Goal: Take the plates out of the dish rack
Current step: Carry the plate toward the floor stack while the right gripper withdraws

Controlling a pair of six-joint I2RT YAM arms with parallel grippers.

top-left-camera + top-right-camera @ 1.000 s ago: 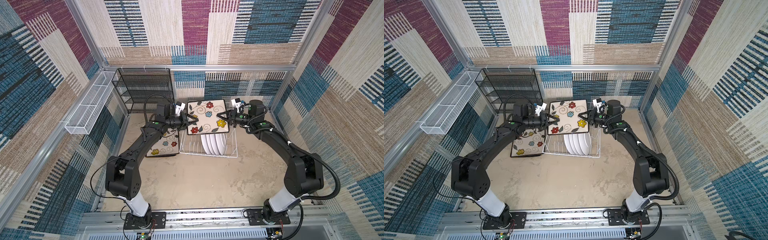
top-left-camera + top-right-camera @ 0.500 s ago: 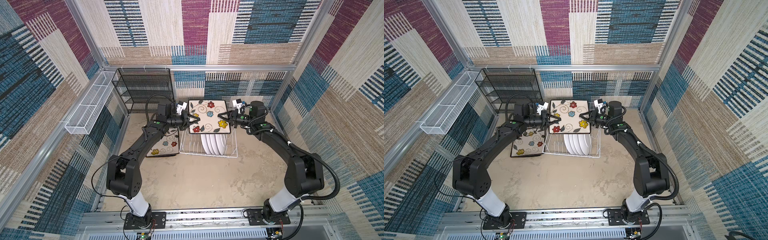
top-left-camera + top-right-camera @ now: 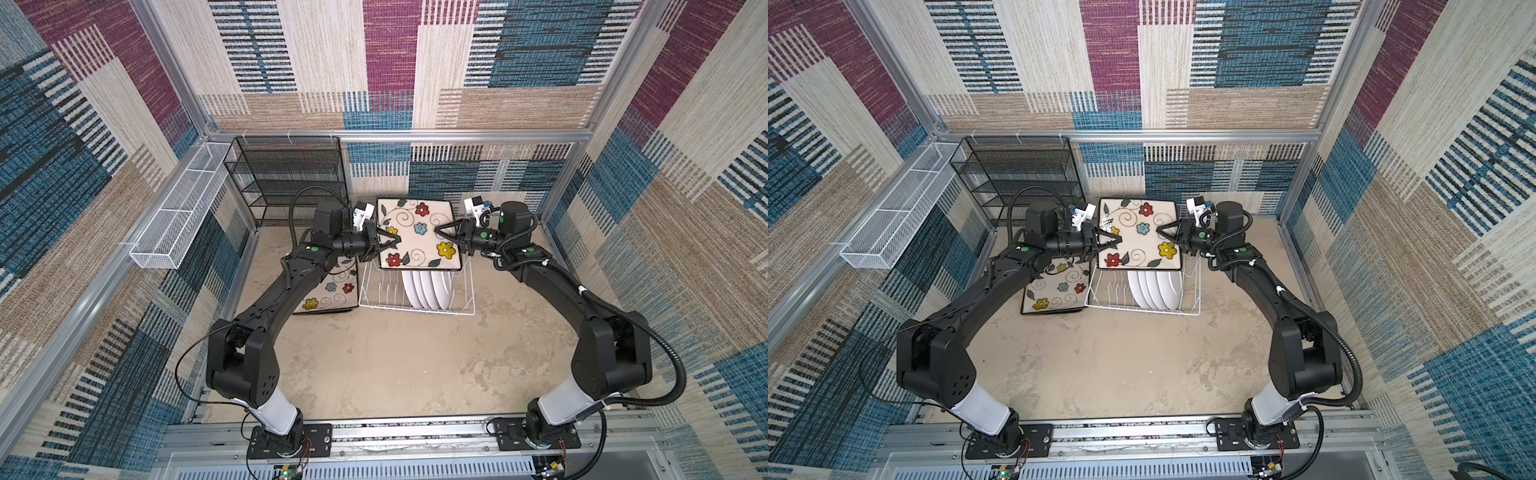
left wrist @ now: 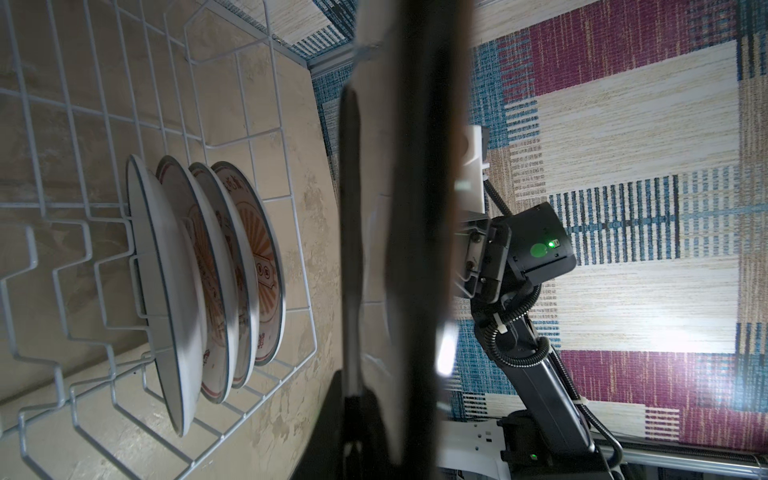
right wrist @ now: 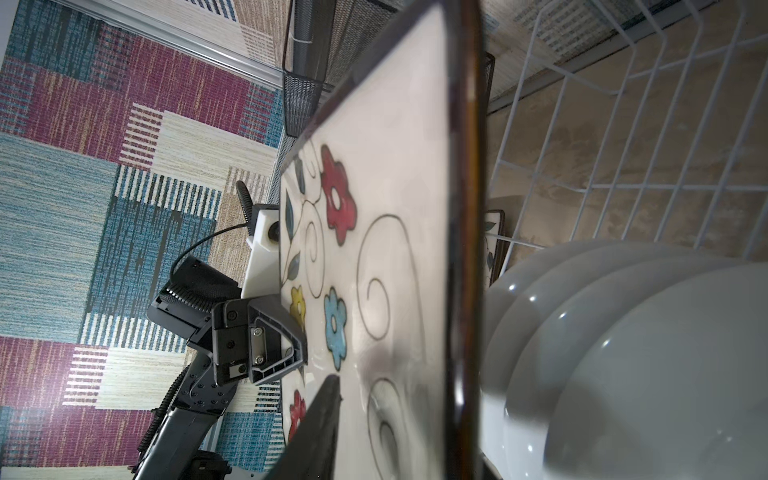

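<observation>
Change: left fingers (image 3: 386, 237) have just shut on one side of the square plate (image 3: 417, 235). The right fingers (image 3: 449, 226) have just begun to spread a little at the other side.
Meaning: the plate looks handed from the right arm to the left arm. The left arm can likely carry it off alone.
Plate spot: up in the air over the back of the dish rack (image 3: 415, 310), flowers showing. It seems to be clear of the wires.
Rack holds: 4 round plates (image 3: 426, 289), standing on edge, close together.
Table (image 3: 395, 361): a second square plate (image 3: 332, 291) lies flat just beside the rack, on the left arm's side.
Left to do: the 4 round plates must come out.
</observation>
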